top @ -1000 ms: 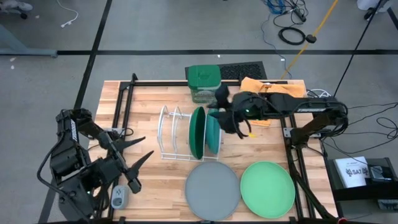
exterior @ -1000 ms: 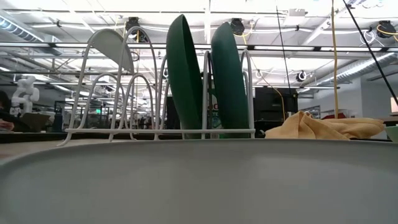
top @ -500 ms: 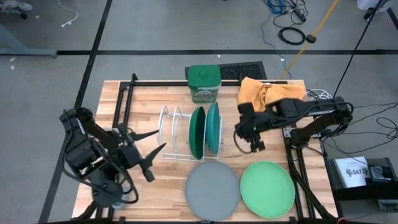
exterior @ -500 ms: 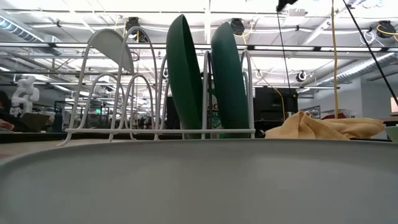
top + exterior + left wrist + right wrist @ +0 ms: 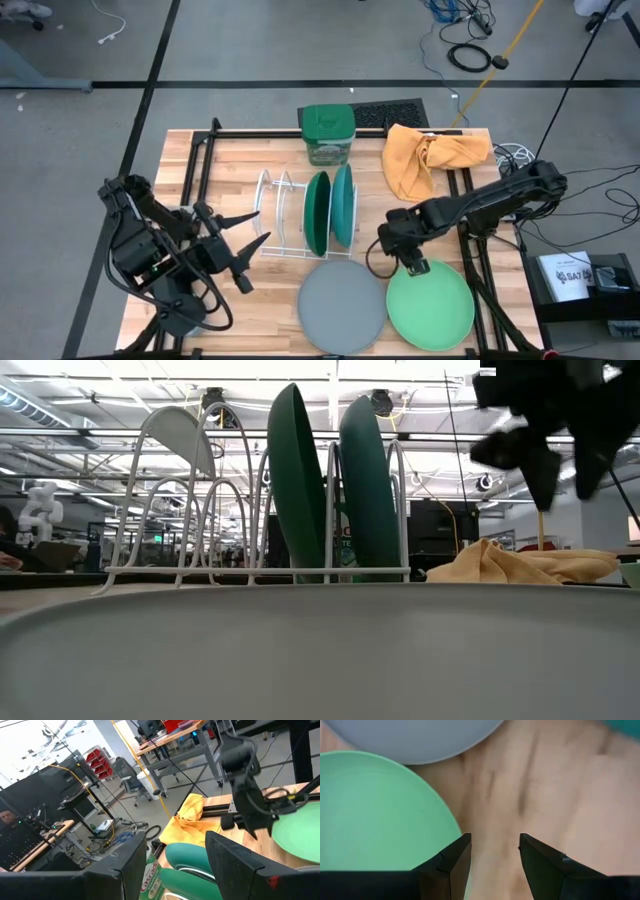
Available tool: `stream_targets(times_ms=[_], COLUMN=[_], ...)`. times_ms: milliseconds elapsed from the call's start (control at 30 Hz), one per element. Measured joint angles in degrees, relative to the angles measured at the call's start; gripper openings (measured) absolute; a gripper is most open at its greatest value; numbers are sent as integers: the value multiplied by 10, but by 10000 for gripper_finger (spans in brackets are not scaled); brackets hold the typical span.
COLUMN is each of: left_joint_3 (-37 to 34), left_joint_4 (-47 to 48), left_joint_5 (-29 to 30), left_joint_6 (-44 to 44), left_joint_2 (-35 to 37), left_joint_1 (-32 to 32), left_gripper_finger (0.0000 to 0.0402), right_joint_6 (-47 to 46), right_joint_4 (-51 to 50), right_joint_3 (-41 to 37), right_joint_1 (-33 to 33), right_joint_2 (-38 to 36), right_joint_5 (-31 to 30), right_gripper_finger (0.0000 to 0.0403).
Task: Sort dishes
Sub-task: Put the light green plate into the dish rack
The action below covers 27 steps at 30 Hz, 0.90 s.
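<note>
Two plates — a dark green plate (image 5: 317,226) and a teal plate (image 5: 343,218) — stand upright in the white wire rack (image 5: 279,214) mid-desk (image 5: 240,155), grey floor around it. Right tool (image 5: 409,259) hangs open and empty over the inner rim of the light green plate (image 5: 432,304) at the desk's front edge, beside the grey plate (image 5: 341,305). Left tool (image 5: 246,248) waits open near the left edge.

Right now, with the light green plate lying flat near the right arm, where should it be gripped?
Take the light green plate by its raised rim at the edge nearest the right hand, coming down from above with one finger inside the rim and one outside. It lies flat on the table, so only the rim offers a hold.
</note>
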<state>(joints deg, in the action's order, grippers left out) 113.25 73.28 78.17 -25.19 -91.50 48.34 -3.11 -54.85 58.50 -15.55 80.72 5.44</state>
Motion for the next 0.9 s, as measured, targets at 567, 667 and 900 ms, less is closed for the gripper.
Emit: stream_targets(times_ms=[567,667,900], left_joint_3=[0,0,0], left_joint_4=[-3,-3,-3], left_joint_5=[0,0,0], left_joint_6=[-1,0,0], left_joint_2=[0,0,0], left_joint_1=[0,0,0], left_gripper_finger=[203,203,203], right_joint_6=[7,7,12], right_joint_4=[160,173,190], right_joint_3=[-148,-159,-173], right_joint_1=[-3,-4,-9], right_joint_2=[0,0,0], right_joint_5=[100,101,99], right_gripper_finger=[160,159,114])
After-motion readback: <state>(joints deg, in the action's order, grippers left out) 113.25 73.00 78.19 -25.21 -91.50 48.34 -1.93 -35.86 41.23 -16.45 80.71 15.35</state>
